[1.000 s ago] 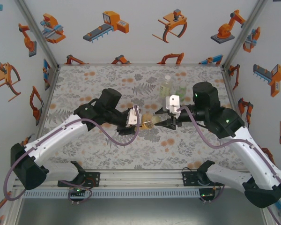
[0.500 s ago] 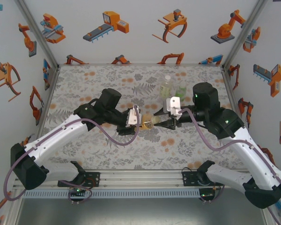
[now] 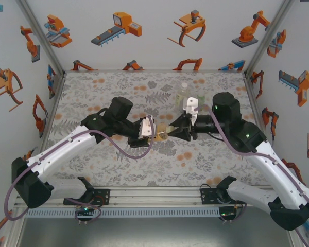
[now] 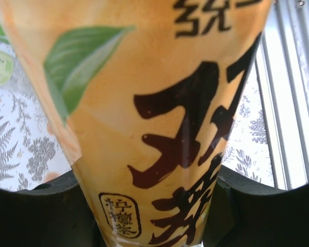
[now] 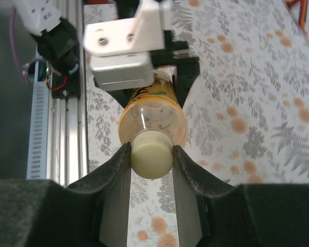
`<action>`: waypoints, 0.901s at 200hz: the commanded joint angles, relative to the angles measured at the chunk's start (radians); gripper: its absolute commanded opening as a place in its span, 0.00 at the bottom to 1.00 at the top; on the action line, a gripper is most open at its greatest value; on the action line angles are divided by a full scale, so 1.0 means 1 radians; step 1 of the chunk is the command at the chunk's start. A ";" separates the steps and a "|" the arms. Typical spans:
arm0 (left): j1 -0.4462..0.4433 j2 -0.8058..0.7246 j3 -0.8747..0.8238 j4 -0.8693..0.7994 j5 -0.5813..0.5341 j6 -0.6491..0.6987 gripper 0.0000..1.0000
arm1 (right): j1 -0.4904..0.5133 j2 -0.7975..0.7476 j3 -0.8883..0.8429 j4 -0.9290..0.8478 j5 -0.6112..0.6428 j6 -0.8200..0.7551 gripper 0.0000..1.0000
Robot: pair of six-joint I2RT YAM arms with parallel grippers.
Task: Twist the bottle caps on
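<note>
Your left gripper is clamped on the amber bottle, narrow jaws pressing its labelled body from both sides. The bottle lies on its side above the table, near the middle, with its neck pointing at your right gripper. From the left wrist, the label sits close to the lens, yellow-orange with dark characters and a green leaf, and the 2 black fingers hug its lower edges.

From the right wrist, you see the pale yellow cap sitting on the bottle's mouth. Your right gripper is pinched on that cap, with 1 finger touching each side and no gap showing. You cannot tell how far the cap is threaded on. Behind it, the clear shoulder of the bottle runs back into the left gripper's black fingers and white bracket.

1 pale bottle lies on its side at the far side of the table, just behind your right gripper and apart from both of them.
</note>
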 commanded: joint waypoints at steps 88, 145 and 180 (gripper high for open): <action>-0.003 0.010 -0.039 0.223 -0.265 -0.057 0.04 | 0.011 0.032 -0.097 -0.049 0.572 1.550 0.00; -0.003 -0.001 -0.065 0.249 -0.325 -0.067 0.75 | 0.011 0.098 -0.073 0.001 0.579 1.466 0.00; 0.008 -0.022 -0.084 0.278 -0.364 -0.099 0.90 | 0.002 0.210 0.047 -0.099 0.637 1.250 0.00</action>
